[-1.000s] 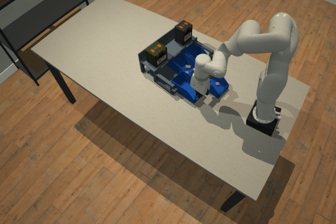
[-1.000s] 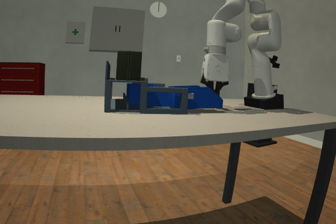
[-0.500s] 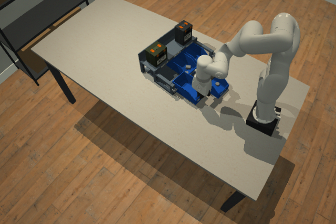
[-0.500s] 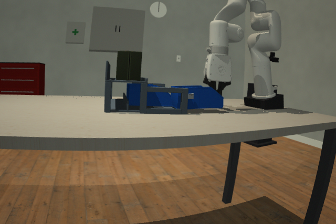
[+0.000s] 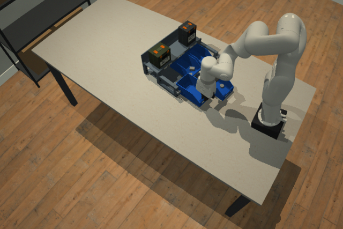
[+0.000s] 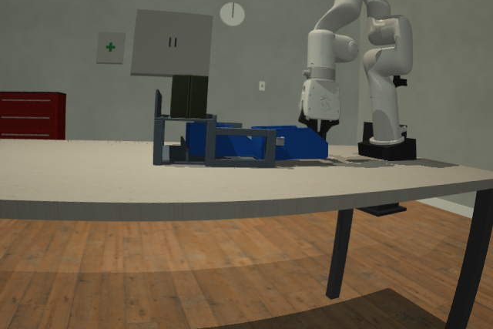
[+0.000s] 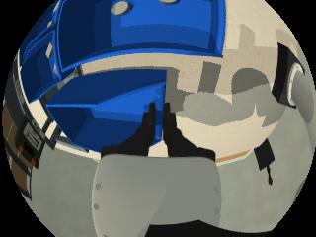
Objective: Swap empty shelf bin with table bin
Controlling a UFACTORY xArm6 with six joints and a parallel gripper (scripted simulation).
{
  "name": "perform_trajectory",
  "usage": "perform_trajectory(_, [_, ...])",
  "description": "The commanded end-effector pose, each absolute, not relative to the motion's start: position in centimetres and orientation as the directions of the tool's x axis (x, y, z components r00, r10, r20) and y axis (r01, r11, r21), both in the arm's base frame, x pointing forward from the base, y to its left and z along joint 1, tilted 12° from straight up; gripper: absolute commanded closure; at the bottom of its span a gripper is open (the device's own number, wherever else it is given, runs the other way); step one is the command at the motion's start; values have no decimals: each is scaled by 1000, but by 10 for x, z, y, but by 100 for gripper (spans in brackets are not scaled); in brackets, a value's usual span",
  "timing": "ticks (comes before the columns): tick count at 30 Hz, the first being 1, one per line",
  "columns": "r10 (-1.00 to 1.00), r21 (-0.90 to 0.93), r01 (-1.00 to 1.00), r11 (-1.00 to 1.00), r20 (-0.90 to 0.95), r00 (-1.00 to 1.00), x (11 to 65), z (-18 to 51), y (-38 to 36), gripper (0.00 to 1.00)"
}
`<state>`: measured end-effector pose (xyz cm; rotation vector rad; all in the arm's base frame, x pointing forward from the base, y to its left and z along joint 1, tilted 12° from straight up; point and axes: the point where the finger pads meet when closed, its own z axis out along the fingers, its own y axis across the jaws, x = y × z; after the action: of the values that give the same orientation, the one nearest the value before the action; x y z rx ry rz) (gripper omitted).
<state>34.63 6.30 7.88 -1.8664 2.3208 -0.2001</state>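
On the counter [image 5: 124,41] [image 6: 119,182] [image 7: 237,134], the shelf [image 5: 177,47] [image 6: 210,142] [image 7: 17,96] stands at 11 o'clock from the empty blue bin [image 5: 184,85] [image 6: 298,144] [image 7: 79,125] in the top view, a parts-bearing bin [image 5: 225,93] [image 7: 148,37] at 3 o'clock. The gripper [image 5: 204,98] [image 6: 321,135] [image 7: 159,111] pinches the empty bin's front wall.
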Motion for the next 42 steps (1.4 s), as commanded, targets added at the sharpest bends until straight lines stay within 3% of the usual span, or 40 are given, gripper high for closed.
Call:
perform_trajectory(1, [-977,-204,-955,214,-39,-210,347,80,63,100])
perform_trajectory(42, [-977,-204,-955,214,-39,-210,314,73,71,100])
